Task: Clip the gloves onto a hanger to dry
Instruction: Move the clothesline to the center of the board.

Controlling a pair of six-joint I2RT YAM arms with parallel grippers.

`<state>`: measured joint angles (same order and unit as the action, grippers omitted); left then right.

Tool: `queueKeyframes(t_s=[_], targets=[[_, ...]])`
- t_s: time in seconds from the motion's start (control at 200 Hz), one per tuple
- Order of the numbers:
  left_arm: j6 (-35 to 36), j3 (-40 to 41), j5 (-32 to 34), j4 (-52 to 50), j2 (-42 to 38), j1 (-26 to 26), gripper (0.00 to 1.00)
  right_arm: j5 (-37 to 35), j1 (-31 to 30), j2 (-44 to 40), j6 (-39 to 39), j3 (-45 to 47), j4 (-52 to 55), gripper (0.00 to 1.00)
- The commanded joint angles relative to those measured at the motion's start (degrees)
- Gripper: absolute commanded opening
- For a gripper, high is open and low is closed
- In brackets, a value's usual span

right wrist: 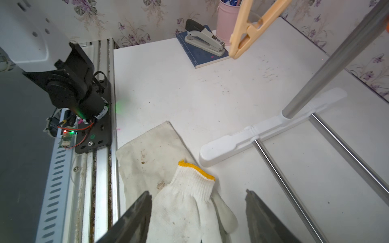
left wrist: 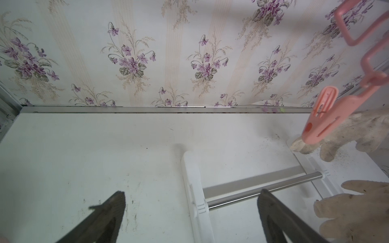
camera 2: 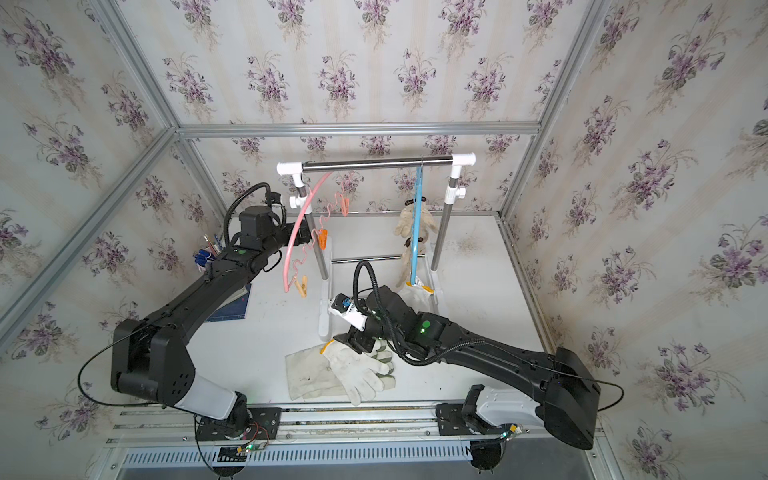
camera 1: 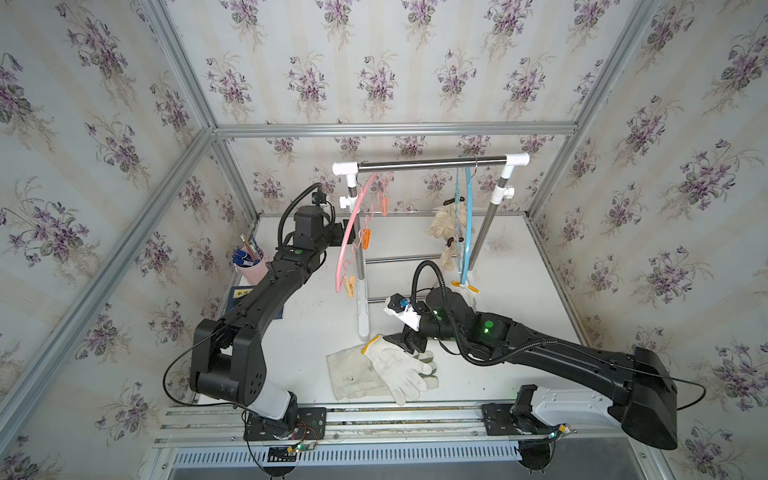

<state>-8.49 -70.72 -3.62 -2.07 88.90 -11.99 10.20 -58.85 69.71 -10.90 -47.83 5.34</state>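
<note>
Right wrist view | right pincer [right wrist: 197, 191] apart over white glove [right wrist: 185, 212], low in frame, not touching | left pincer [left wrist: 192, 191] apart | pinch yellow cuff [right wrist: 196, 169] only, leave big glove [right wrist: 147, 151]

Left arm [camera 1: 257, 299] runs from its base at the near side out to the far left, upper link raised, forearm long and nearly straight, wrist [camera 1: 309, 237] turned level. Left gripper [left wrist: 192, 192] faces away from the base, jaws spread wide, 2 dark fingers [left wrist: 109, 210] well apart. Right arm [camera 1: 540, 345] reaches from its base at the near right in toward the centre, forearm low, wrist pitched down. Right gripper [right wrist: 198, 191] points downward, jaws parted, 2 fingers [right wrist: 134, 214] apart.
</note>
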Motion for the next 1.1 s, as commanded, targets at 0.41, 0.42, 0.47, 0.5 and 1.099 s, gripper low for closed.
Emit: queueKeyframes(t_s=[0.41,0.42,0.47,0.5,1.099], targets=[[-1.67,-6.79,5.32,4.22,6.89,-6.58,0.99,-18.81,0.07,-5.32,3.6,1.68,-3.54,0.73],[-1.69,-6.84,5.4,4.23,7.03,-6.69,0.99,-18.98,0.1,-5.43,3.6,1.64,-3.51,0.73],[-1.7,-7.08,5.85,4.39,7.4,-7.04,0.99,-19.77,0.06,-5.96,3.85,1.93,-3.96,0.7],[-1.68,-7.23,6.07,4.56,7.59,-7.29,0.99,-20.35,0.07,-6.18,4.14,2.08,-4.24,0.68],[0.66,1.85,15.91,-1.33,-11.97,-9.32,1.0,-17.32,1.28,-10.46,4.91,2.55,-2.56,1.0]])
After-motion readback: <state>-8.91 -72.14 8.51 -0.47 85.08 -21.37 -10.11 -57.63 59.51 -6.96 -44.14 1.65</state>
